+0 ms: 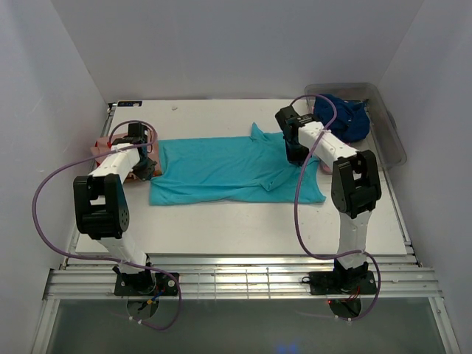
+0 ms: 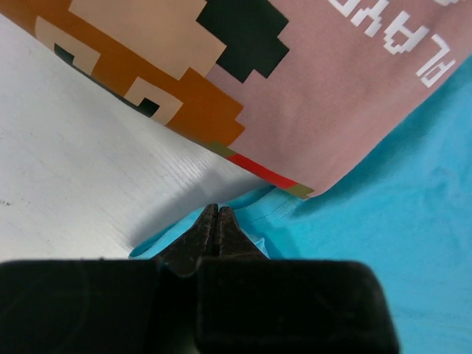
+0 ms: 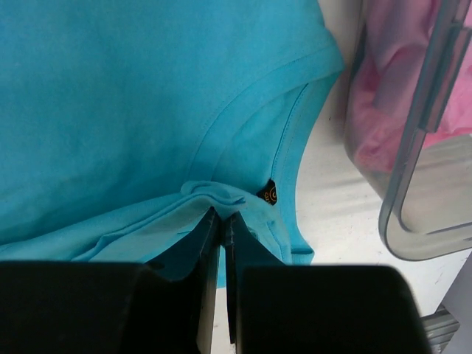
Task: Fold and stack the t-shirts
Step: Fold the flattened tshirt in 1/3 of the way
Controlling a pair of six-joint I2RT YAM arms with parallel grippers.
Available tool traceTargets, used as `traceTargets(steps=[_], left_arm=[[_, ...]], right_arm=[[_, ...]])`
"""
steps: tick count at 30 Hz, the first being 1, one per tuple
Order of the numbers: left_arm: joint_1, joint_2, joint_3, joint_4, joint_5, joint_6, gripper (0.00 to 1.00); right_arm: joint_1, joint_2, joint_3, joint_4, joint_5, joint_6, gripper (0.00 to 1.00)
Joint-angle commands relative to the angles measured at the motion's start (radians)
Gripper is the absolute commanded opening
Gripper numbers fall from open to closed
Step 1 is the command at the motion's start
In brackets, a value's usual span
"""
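A plain turquoise t-shirt (image 1: 221, 169) lies spread across the middle of the table, collar to the right. My left gripper (image 1: 147, 168) sits at its left hem. In the left wrist view that gripper (image 2: 217, 210) is shut, with the turquoise hem (image 2: 398, 221) bunched at its tips. My right gripper (image 1: 296, 153) is at the collar end. In the right wrist view it (image 3: 221, 215) is shut on a raised fold of the turquoise t-shirt (image 3: 110, 88) beside the neck label. A salmon-pink t-shirt (image 1: 99, 150) with white lettering and a pixel print (image 2: 310, 103) lies at the far left.
A clear grey plastic tub (image 1: 391, 140) stands at the back right with a navy t-shirt (image 1: 346, 118) in it. The tub's wall (image 3: 413, 177) is close to my right gripper, and bright pink cloth (image 3: 383, 110) shows through it. White walls enclose the table.
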Motion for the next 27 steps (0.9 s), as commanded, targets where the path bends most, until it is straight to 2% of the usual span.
traceTargets(steps=[1, 4, 7, 8, 9, 10, 11, 14, 18, 20, 22, 23, 26, 27], left_arm=[[0.007, -0.015, 0.035, 0.044, 0.012, 0.009, 0.0], [0.005, -0.007, 0.043, 0.058, 0.022, 0.035, 0.04], [0.007, 0.005, 0.044, 0.058, 0.027, 0.055, 0.11], [0.007, 0.005, 0.04, 0.06, 0.029, 0.065, 0.13], [0.007, -0.001, 0.032, 0.061, 0.027, 0.066, 0.23], [0.007, -0.009, 0.026, 0.061, 0.025, 0.068, 0.54], [0.007, -0.016, 0.02, 0.063, 0.021, 0.069, 0.66], [-0.001, -0.07, 0.012, 0.064, -0.013, 0.072, 0.79], [-0.028, -0.188, 0.017, 0.067, -0.068, 0.071, 0.8], [-0.108, -0.265, 0.009, 0.075, -0.085, 0.068, 0.79], [-0.198, -0.311, -0.009, 0.095, -0.08, 0.066, 0.74], [-0.235, -0.314, -0.014, 0.1, -0.062, 0.063, 0.69], [-0.385, -0.285, -0.051, 0.133, -0.009, 0.054, 0.4], [-0.419, -0.27, -0.063, 0.159, 0.004, 0.056, 0.26]], right_arm=[[-0.024, 0.014, 0.062, 0.011, 0.031, 0.004, 0.08], [-0.032, 0.039, 0.08, 0.011, 0.025, -0.004, 0.09], [-0.034, 0.063, 0.085, 0.011, 0.007, -0.013, 0.2], [-0.035, 0.073, 0.085, 0.011, 0.004, -0.016, 0.27], [-0.035, 0.077, 0.082, 0.013, 0.001, -0.018, 0.34], [-0.035, 0.077, 0.076, 0.035, 0.004, -0.022, 0.4], [-0.035, 0.076, 0.073, 0.045, 0.01, -0.026, 0.48], [-0.041, 0.057, 0.088, 0.065, 0.056, -0.029, 0.53], [-0.04, -0.084, -0.002, 0.189, 0.051, -0.048, 0.53], [-0.038, -0.172, -0.086, 0.265, -0.013, -0.061, 0.52], [-0.034, -0.226, -0.133, 0.283, -0.088, -0.067, 0.51], [-0.032, -0.234, -0.162, 0.287, -0.12, -0.067, 0.5], [-0.023, -0.25, -0.191, 0.276, -0.277, -0.073, 0.49], [-0.014, -0.251, -0.214, 0.283, -0.312, -0.075, 0.49]])
